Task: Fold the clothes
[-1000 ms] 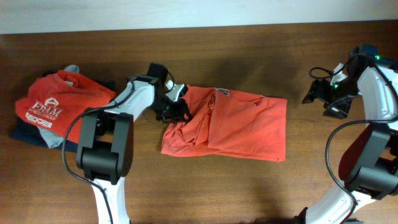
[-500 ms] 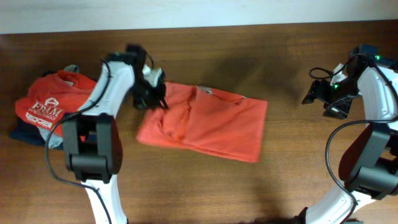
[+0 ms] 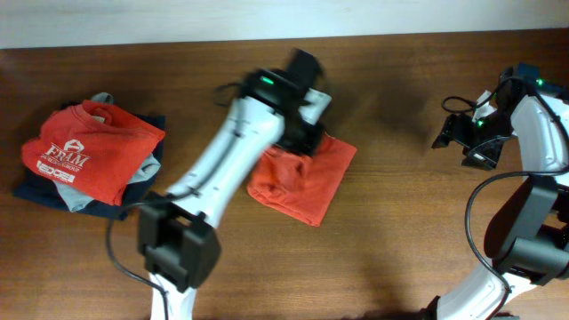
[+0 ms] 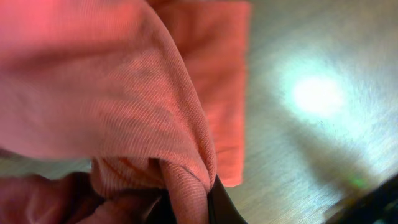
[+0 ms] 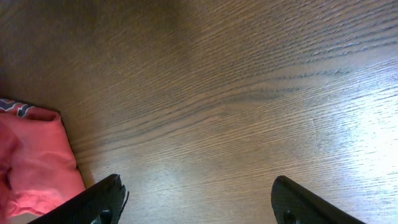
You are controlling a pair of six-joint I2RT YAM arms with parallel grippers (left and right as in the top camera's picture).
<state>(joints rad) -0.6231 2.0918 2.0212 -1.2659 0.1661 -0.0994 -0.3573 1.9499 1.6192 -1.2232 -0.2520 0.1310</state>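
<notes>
Nearest to us, bare brown table [image 3: 382, 267] is showing across the near strip. A little farther in, at the middle, the coral-red T-shirt [image 3: 298, 182] is lying as a small, bunched, doubled-over bundle. Our left arm [image 3: 222, 173] is reaching diagonally from the near left towards the centre, and it is looking blurred in the overhead view. At its end the left gripper [image 3: 304, 132] is sitting over the bundle's far edge, and we are pinching the coral-red cloth there. In the left wrist view a fold of the fabric is running down between the closed dark fingers [image 4: 221, 208], and more of the shirt is spreading over the table behind it.

At the left, well apart from the bundle, the other clothes are sitting in a pile. The red tee [image 3: 89, 151] with the white "FRAM" print is lying on top, a navy garment [image 3: 49, 191] is poking out beneath its near side, and a grey garment [image 3: 102, 100] is peeking out at the far edge.

At the far right, our right gripper [image 3: 462, 138] is hanging over bare wood, well apart from the shirt. Its fingers are spread wide and gripping nothing, and its wrist camera is catching an edge of the coral-red cloth at the left.
</notes>
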